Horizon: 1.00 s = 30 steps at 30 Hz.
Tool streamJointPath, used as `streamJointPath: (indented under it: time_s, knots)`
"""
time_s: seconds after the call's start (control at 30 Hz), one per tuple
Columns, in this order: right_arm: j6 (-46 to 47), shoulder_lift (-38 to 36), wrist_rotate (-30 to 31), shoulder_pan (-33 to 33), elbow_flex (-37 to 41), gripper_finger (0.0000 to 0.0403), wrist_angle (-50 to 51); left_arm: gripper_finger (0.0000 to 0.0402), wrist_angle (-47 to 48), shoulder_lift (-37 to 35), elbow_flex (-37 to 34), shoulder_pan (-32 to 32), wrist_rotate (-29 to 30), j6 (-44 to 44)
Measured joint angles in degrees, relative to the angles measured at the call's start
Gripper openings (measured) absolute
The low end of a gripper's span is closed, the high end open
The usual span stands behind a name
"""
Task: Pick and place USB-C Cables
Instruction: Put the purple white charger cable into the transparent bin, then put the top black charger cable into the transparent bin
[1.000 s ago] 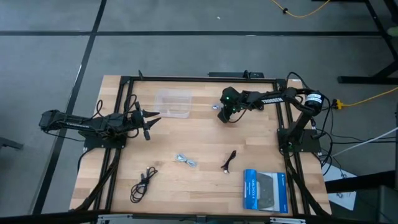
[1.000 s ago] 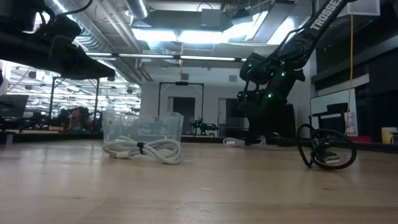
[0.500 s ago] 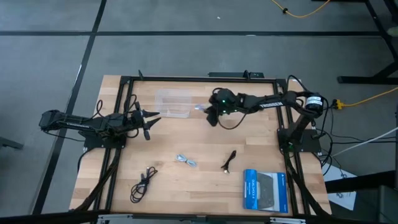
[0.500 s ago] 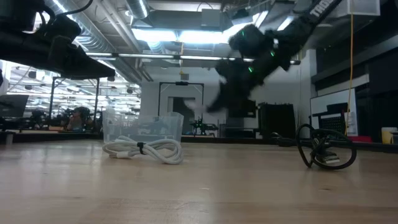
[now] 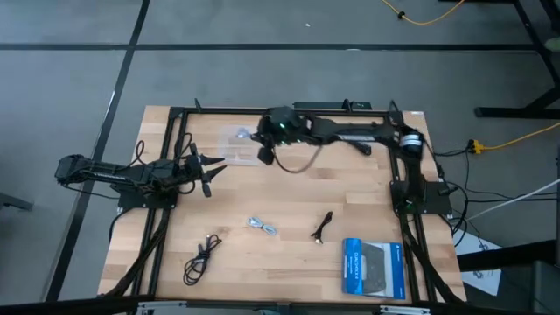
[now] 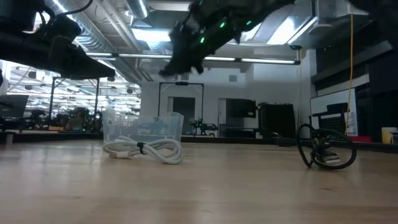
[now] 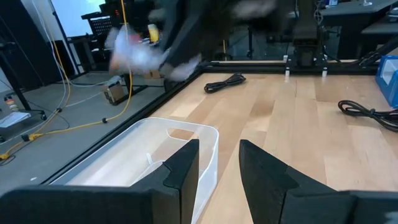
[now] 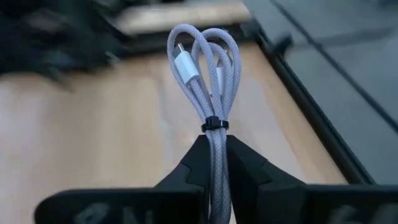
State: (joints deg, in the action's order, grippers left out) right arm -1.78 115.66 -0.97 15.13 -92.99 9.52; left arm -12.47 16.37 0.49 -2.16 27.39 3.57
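My right gripper (image 8: 212, 142) is shut on a silver-white braided USB-C cable (image 8: 205, 62) and hovers over the clear container (image 5: 245, 145) near the table's far edge; in the low view it is a blur (image 6: 186, 40) high above the container (image 6: 143, 127). Another silver-white cable (image 5: 262, 226), a short black cable (image 5: 322, 225) and a black coil (image 5: 201, 256) lie flat on the wood. My left gripper (image 5: 210, 166) waits open at the table's left, just on the container's near-left side (image 7: 143, 162). My right gripper pinches the silver-white cable bundle between its two fingers just below the black tie (image 8: 212, 124). The looped end with a connector (image 8: 181, 62) sticks out past the fingertips. The bundle is lifted clear of the table.
A blue box (image 5: 372, 267) lies at the near right corner. A black frame (image 5: 280, 109) runs round the table's edges. In the low view the white cable (image 6: 144, 148) lies in front of the container and the black coil (image 6: 326, 149) to the right. Bare wood spans the middle.
My right gripper has risen from the table near the far edge and swung toward the table's left, as far as the clear container. The silver-white cable it holds has come up off the wood and travelled with it.
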Motion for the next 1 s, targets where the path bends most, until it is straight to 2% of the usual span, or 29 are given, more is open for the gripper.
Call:
streamJointPath:
  time_s: [0.13, 0.2, 0.4, 0.6, 0.7, 0.9, 1.0]
  knots:
    - [1.76, 6.81, 0.19, 2.54, -7.15, 0.0033, 7.53, 0.0108, 0.0, 0.02, 0.0, 0.01, 0.01, 0.0]
    - [3.57, 8.53, -0.56, 3.03, -9.59, 0.0048, 9.49, 0.0108, 0.0, 0.01, 0.0, 0.0, -0.02, 0.0]
    - [3.58, 9.3, -2.11, 3.13, -11.81, 0.0121, 11.29, 0.0108, 0.0, 0.02, 0.0, -0.02, -0.02, 0.0]
    - [2.87, 9.3, -2.14, 3.11, -13.52, 0.0146, 13.97, 0.0108, 0.0, -0.01, 0.0, 0.01, 0.01, 0.0]
    - [2.82, 9.3, -2.12, 3.11, -17.02, 0.0147, 23.96, 0.0108, 0.0, -0.01, 0.0, 0.01, 0.01, 0.0]
    - [2.74, 9.17, -1.4, 3.11, -27.16, 0.0148, 56.13, 0.0108, 0.0, 0.0, 0.0, 0.01, 0.01, 0.0]
    - [2.99, 9.06, -1.05, 3.07, -29.68, 0.0149, 70.51, 0.0108, 0.0, -0.01, 0.0, 0.01, 0.01, 0.0]
